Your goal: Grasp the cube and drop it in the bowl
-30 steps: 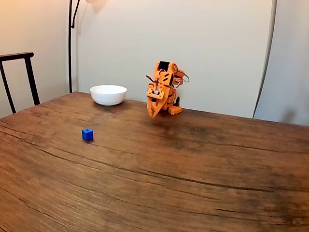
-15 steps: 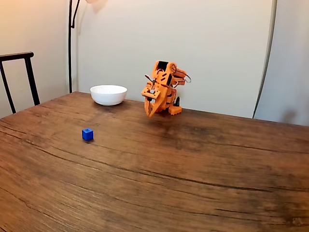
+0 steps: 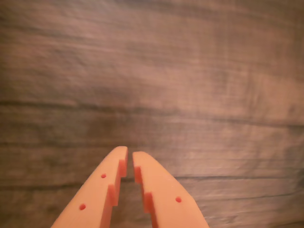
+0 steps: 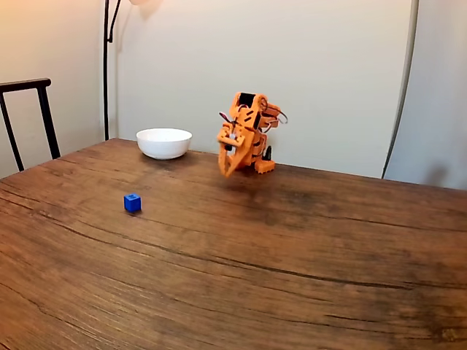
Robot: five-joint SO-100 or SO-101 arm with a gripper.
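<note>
The tiny blue cube (image 4: 132,203) sits alone on the wooden table (image 4: 292,255), left of centre in the fixed view. Behind it, at the table's far edge, stands the white bowl (image 4: 164,143). The orange arm is folded up at the back, right of the bowl. Its gripper (image 4: 225,173) points down just above the tabletop, well away from the cube. In the wrist view the gripper (image 3: 130,153) shows two orange fingers with a thin slit between the tips, shut on nothing, over bare wood.
A dark chair back (image 4: 29,109) rises at the left edge and a lamp pole (image 4: 106,65) stands behind the bowl. A pale wall runs behind the table. Wide bare wood lies between the arm and the cube.
The folded arm has turned slightly to the left in the fixed view, carrying the gripper tip a little left. Cube and bowl have not moved.
</note>
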